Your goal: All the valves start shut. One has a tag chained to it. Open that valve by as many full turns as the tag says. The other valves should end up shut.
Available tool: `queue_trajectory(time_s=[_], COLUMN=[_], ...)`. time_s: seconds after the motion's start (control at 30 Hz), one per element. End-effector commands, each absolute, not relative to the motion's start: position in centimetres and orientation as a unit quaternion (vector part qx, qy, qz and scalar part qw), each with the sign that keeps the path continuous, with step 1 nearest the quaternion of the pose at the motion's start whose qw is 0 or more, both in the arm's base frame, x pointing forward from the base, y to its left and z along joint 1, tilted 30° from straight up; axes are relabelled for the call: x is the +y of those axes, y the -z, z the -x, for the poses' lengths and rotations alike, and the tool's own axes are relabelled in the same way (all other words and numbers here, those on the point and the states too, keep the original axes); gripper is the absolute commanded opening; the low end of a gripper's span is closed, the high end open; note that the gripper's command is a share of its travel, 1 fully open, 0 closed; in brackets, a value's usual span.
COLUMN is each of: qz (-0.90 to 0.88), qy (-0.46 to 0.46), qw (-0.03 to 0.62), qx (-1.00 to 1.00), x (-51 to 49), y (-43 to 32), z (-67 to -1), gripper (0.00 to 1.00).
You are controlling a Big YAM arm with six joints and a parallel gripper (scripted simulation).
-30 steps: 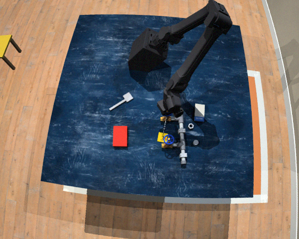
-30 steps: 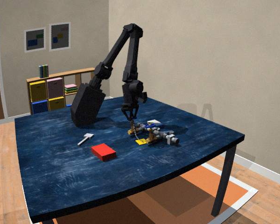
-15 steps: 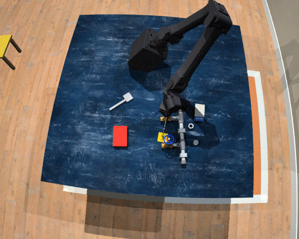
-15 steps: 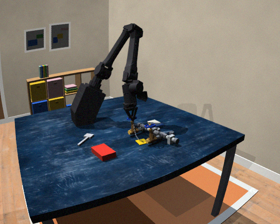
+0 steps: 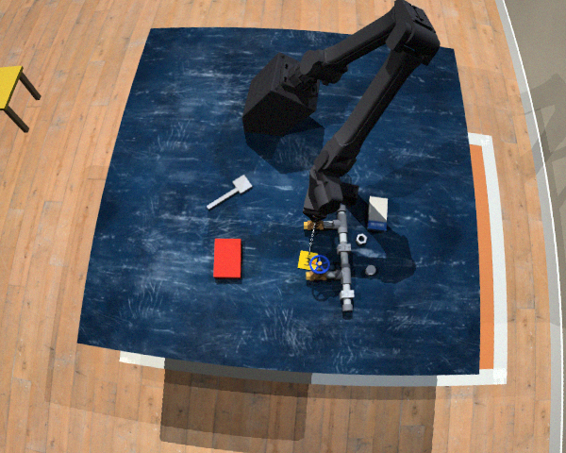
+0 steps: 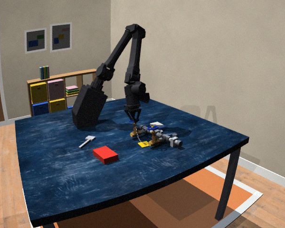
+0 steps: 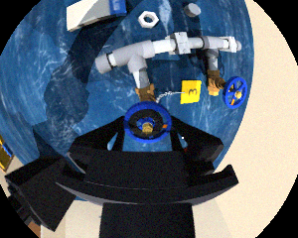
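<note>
A grey pipe (image 5: pixel 342 253) lies on the blue table top with two brass valves branching off it. The far valve (image 5: pixel 314 225) has a blue handwheel (image 7: pixel 147 123) and a chain running to a yellow tag (image 5: pixel 305 260), which also shows in the wrist view (image 7: pixel 189 91). My gripper (image 6: pixel 134 119) stands straight above this valve, shut on its blue handwheel. The near valve (image 5: pixel 317 274) carries a free blue handwheel (image 5: pixel 311 261), seen also in the wrist view (image 7: pixel 235 91). The number on the tag is 3.
A red block (image 5: pixel 227 258) and a white hammer-shaped piece (image 5: pixel 229 192) lie to the left of the pipe. A white and blue box (image 5: pixel 377 212), a hex nut (image 5: pixel 363 236) and a grey cap (image 5: pixel 370 270) lie to its right. The arm's dark base (image 5: pixel 279 94) stands at the back.
</note>
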State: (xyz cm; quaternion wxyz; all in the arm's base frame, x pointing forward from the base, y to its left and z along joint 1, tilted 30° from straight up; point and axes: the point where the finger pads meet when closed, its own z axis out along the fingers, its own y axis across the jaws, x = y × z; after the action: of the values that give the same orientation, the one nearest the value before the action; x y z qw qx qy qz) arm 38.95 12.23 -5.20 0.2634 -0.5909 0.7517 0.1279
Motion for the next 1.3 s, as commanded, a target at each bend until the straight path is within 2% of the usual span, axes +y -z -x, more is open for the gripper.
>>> queue_trajectory(time_s=[0.0,0.53,0.57,1.27], qz=[0.622,0.622,0.622,0.622], qy=[-0.115,-0.115,-0.115,-0.115], qw=[0.269,0.269,0.269,0.269], qx=[0.726,0.726,0.726,0.726], x=[12.17,12.17,12.17,12.18], y=[4.90,4.90,4.90,4.89], z=[-39.47,-39.47,-39.47,-39.47], gripper=[0.00,0.00,1.00,1.00])
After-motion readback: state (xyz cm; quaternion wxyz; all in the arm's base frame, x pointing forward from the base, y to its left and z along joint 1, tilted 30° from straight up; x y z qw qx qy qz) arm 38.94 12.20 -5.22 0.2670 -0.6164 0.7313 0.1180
